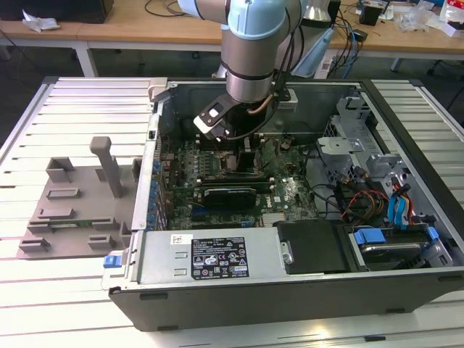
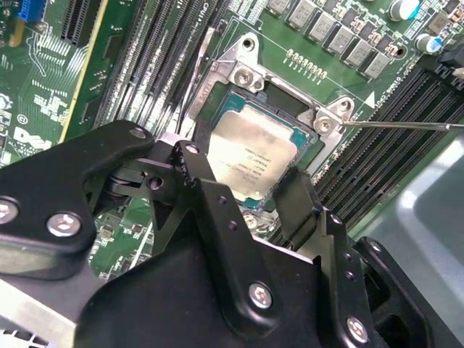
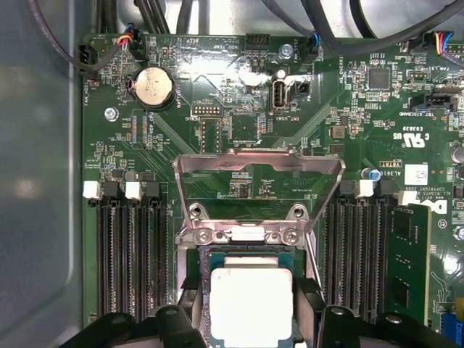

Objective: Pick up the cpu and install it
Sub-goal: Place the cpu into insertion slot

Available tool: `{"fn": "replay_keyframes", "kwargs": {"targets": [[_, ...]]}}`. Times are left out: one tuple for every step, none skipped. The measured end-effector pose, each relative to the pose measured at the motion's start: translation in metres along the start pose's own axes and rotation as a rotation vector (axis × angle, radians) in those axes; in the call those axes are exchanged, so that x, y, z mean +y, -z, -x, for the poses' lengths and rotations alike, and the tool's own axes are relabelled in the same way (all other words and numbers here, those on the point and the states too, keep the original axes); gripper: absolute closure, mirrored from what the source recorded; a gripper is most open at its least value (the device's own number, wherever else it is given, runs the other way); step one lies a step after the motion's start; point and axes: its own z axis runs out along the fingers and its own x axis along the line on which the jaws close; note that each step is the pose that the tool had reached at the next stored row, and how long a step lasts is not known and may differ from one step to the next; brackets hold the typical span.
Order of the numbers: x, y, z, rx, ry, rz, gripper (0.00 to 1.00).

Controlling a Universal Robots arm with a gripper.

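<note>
Arm reaches into the open computer case, over the motherboard's far part, toward the exterior view's left. In the second wrist view, the gripper's jaws stand part open around the cpu in the socket. In the first wrist view, the load plate stands raised beyond the cpu.
</note>
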Motion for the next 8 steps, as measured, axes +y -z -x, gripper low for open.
{"fn": "replay_keyframes", "kwargs": {"targets": [[0.0,0.0,-0.0002,-0.0001,0.0,-0.0001,0.38],[0.0,-0.0001,-0.001,0.0,0.0,-0.0001,0.38],[0.0,-0.0004,-0.0026,0.0001,0.0,-0.0001,0.38],[0.0,-0.0005,-0.0027,0.0001,0.0,-0.0001,0.38],[0.0,-0.0005,-0.0027,0.0,0.0,-0.0002,0.38],[0.0,-0.0004,-0.0025,0.0002,0.0,-0.0001,0.38],[0.0,0.001,-0.0022,0.0001,0.0,-0.0001,0.38],[0.0,0.0024,-0.0022,0.0001,0.0,-0.0001,0.38]]}}
